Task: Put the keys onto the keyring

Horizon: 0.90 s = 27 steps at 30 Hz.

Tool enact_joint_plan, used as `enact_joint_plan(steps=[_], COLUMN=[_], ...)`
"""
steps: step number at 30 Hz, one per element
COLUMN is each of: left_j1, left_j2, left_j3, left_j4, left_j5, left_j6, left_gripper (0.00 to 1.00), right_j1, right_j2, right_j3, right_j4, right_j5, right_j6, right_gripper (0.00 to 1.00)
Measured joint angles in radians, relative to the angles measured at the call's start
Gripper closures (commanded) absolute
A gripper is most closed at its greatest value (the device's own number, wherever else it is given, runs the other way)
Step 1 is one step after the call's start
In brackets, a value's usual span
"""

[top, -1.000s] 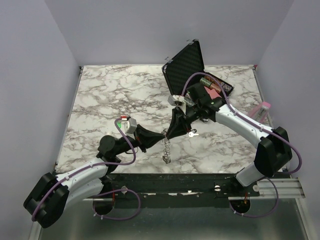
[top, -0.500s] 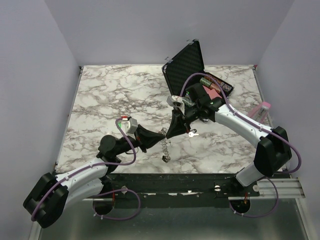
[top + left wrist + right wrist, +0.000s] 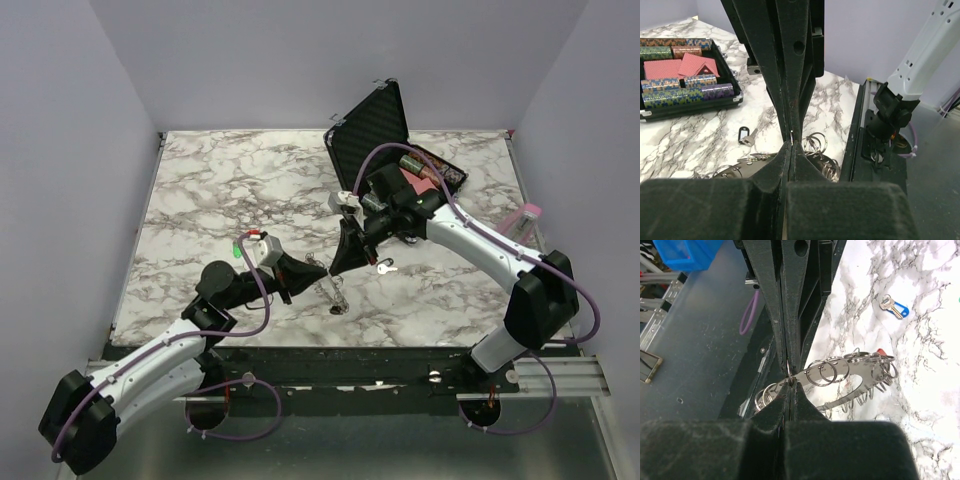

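Note:
The keyring [image 3: 335, 292] hangs as a silver strip of rings between my two grippers, near the table's front edge. In the right wrist view it is a flat silver plate [image 3: 852, 372] carrying several split rings. My left gripper [image 3: 318, 272] and right gripper [image 3: 336, 266] meet tip to tip, and both are shut on the same ring of it. The rings also show in the left wrist view [image 3: 816, 142]. A dark-headed key [image 3: 385, 266] lies on the marble right of the grippers and shows in the left wrist view [image 3: 746, 136]. A blue-headed key-like piece [image 3: 893, 307] lies farther off.
An open black hard case [image 3: 372, 125] with coloured contents stands at the back right and shows in the left wrist view [image 3: 695, 107]. A pink object [image 3: 527, 218] lies at the table's right edge. A red bit [image 3: 881, 351] shows behind the plate. The table's front edge is just below the grippers.
The left arm has swung its elbow slightly left and toward the front. Both grippers have barely moved, still tip to tip, and the hanging keyring has swung.

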State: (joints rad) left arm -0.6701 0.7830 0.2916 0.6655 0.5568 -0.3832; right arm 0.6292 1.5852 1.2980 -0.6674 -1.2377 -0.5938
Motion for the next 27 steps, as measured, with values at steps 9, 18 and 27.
enact_joint_plan(steps=[9, 18, 27], left_j1=[-0.005, -0.006, -0.006], left_j2=[-0.021, -0.022, -0.102], left_j3=[0.044, 0.058, -0.004], left_j4=[-0.153, -0.188, -0.176], left_j5=[-0.001, -0.008, -0.025], left_j6=[0.064, 0.074, 0.077], left_gripper=[1.0, 1.0, 1.0], right_j1=[0.005, 0.005, -0.008], right_j2=[0.013, 0.014, 0.009], right_j3=[0.01, 0.011, 0.022], right_j4=[-0.042, -0.06, -0.09], right_j5=[0.019, 0.022, 0.022], right_j6=[-0.042, -0.058, -0.064], right_gripper=[0.99, 0.64, 0.52])
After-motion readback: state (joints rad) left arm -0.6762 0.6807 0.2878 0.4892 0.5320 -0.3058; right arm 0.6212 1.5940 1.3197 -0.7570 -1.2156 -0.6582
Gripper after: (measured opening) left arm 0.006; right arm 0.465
